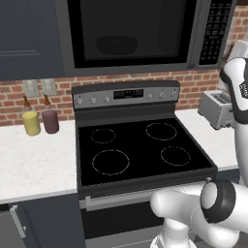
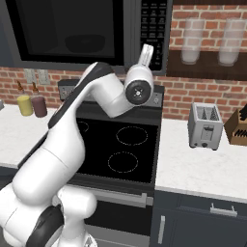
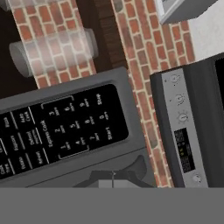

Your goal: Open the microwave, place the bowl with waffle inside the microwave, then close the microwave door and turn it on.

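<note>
Door looks shut on the microwave (image 1: 131, 34) above the stove (image 1: 140, 147), with the bowl (image 1: 117, 45) dimly visible inside. The gripper (image 2: 147, 55) sits up by the button panel (image 3: 65, 127); can't tell if its fingers are apart or together. I'd press Start squarely. The microwave runs wide, facing out over the stove.

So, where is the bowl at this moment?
The bowl sits inside the microwave, a dark shape behind the glass of the shut microwave door, above the stove in both base views.
</note>
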